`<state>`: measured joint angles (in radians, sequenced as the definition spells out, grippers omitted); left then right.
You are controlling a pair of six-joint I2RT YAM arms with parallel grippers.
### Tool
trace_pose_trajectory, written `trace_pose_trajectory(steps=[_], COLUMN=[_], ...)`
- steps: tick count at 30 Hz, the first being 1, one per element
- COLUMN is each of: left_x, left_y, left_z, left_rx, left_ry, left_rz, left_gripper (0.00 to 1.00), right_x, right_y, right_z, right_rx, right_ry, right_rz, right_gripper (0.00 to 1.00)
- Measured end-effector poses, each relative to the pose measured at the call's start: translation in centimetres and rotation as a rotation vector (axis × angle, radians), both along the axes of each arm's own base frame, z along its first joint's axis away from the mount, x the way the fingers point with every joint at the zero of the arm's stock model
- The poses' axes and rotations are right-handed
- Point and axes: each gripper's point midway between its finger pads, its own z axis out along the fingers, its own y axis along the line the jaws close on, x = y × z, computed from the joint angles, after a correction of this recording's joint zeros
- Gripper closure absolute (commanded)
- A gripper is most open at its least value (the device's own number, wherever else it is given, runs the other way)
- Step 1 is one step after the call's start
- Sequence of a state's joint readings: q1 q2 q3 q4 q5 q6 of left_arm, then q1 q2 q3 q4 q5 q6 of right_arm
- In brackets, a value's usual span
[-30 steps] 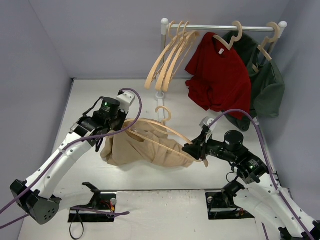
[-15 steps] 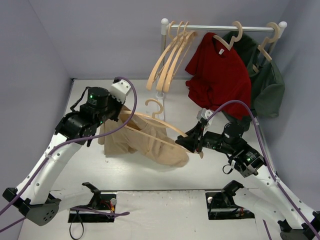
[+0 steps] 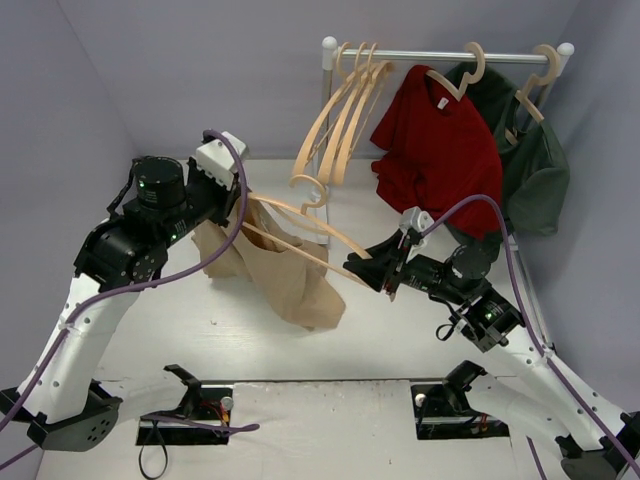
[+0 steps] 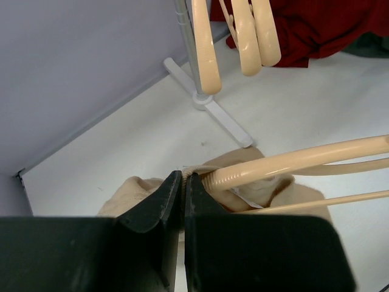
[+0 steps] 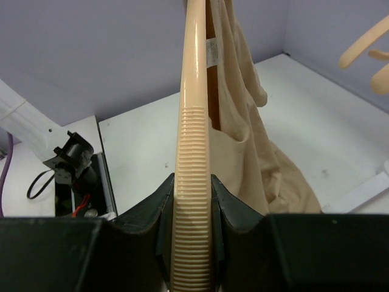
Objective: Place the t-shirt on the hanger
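Tan cotton sags between the two arms: the t-shirt [image 3: 285, 275] is bunched on the left half of the hanger [image 3: 335, 237], which is held up over the white worktop [image 3: 200, 330] in front of the rail [image 3: 440, 55]. From above, the hanger runs slantwise from the left gripper [image 3: 243, 200] down to the right gripper [image 3: 385, 275], its hook [image 3: 317, 190] sticking up just below the spare hangers [image 3: 340, 110]. The red shirt [image 3: 440, 150] and the green garment [image 3: 535, 165] hang further right, well apart from all this.

From overhead neither grip can be made out; the wrist cameras settle it. The left one shows the left gripper [image 4: 183, 177] with its fingers pressed almost flat together, pinching an edge of the t-shirt [image 4: 137, 190] right beside the ribbed tip of the hanger [image 4: 255, 167]. Behind are the rack foot [image 4: 222, 118] and the ends of the spare hangers [image 4: 243, 36].

The right one shows the right gripper [image 5: 192, 182] clamped on the other ribbed end of the hanger [image 5: 193, 103], wood filling the gap between its fingers. Past it the t-shirt [image 5: 255, 158] drapes down in long folds. Whether its lowest fold touches the worktop [image 5: 146, 140] I can't tell.
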<state>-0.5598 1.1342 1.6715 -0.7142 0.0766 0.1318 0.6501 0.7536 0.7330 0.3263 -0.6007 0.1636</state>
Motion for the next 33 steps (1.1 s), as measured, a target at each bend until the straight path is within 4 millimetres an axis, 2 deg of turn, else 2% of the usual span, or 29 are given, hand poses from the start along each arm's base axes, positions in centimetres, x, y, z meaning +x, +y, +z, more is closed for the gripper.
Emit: trace_pose_trajectory(steps=[4, 10, 14, 20, 26, 33], left_x=[0.2, 1.5, 2.1, 2.4, 2.4, 2.1], left_y=[1.2, 4.1, 5.1, 5.0, 4.1, 3.0], left_z=[0.7, 0.6, 0.4, -0.1, -0.3, 0.1], left_rx=[-0.004, 0.048, 0.078, 0.104, 0.119, 0.141], left_ry=[-0.017, -0.027, -0.028, -0.019, -0.012, -0.034], left_rz=[0.068, 0.243, 0.308, 0.307, 0.251, 0.157], left_gripper=[1.0, 1.0, 1.0, 1.0, 1.0, 1.0], right_x=[0.4, 1.1, 1.2, 1.0, 0.7, 0.2], right_y=[0.0, -0.1, -0.4, -0.5, 0.8, 2.0], right_z=[0.6, 1.0, 1.4, 1.5, 0.6, 0.8], right_rx=[0.0, -0.027, -0.027, -0.03, -0.046, -0.027], right_ry=[-0.043, -0.095, -0.121, -0.135, -0.118, -0.113], right_rz=[-0.016, -0.04, -0.056, -0.056, -0.007, 0.037], right_gripper=[1.0, 1.0, 1.0, 1.0, 1.0, 1.0])
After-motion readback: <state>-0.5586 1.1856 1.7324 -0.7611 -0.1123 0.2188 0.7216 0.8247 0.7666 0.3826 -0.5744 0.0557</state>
